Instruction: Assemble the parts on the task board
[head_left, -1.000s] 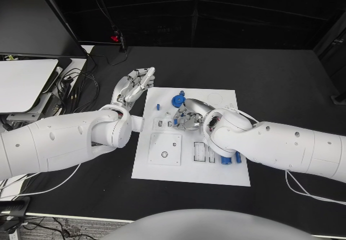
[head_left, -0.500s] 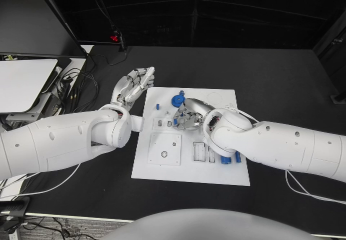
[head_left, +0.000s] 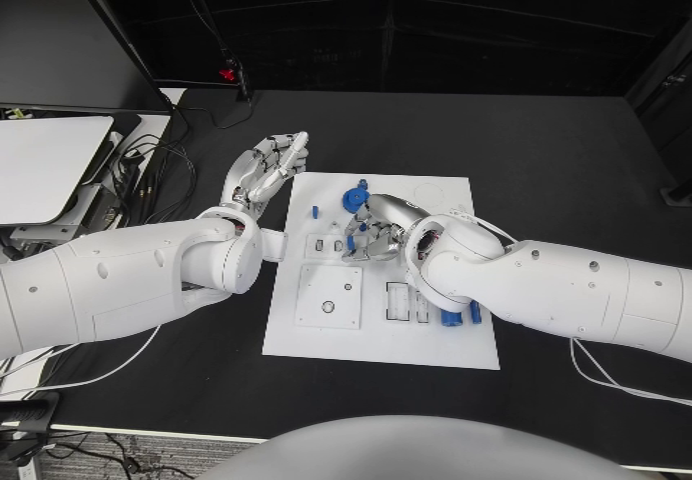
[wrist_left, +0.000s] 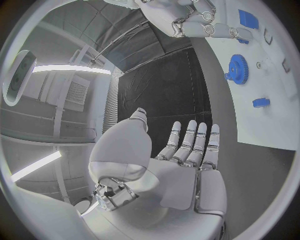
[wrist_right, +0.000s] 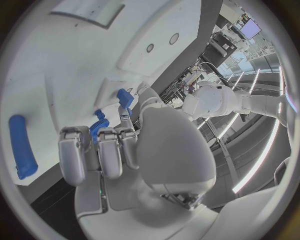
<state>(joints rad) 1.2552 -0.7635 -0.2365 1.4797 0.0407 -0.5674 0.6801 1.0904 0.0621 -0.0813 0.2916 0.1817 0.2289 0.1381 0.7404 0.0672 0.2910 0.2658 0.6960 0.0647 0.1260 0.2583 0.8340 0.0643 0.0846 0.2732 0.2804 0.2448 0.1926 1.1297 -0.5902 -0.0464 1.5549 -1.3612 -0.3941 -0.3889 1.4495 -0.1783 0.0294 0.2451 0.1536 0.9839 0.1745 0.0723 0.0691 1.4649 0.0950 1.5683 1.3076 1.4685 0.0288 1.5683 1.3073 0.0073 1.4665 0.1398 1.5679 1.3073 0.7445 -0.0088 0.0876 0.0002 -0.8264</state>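
While the board (head_left: 447, 350) lies flat on the desk (head_left: 577, 160), small blue parts sit on it. A blue gear (head_left: 349, 203) and a little blue block (head_left: 315, 211) lie just past the right hand (head_left: 372, 232), on its far side. A blue rod (wrist_right: 22, 152) lies on the board beside that hand's curled fingers (wrist_right: 100, 150). Two more blue pieces (head_left: 459, 318) lie beside the slots back under the right arm.

The right hand hangs low over the middle of the board with its fingers bent in. I cannot tell if it holds a part or nothing. The left hand (head_left: 270, 165) is off the board, just beside its edge. It is flat, with fingers spread and nothing in it.

I think the step now is picking up or pushing in a part near the gear. Next, the right hand will likely need a slow, careful move.
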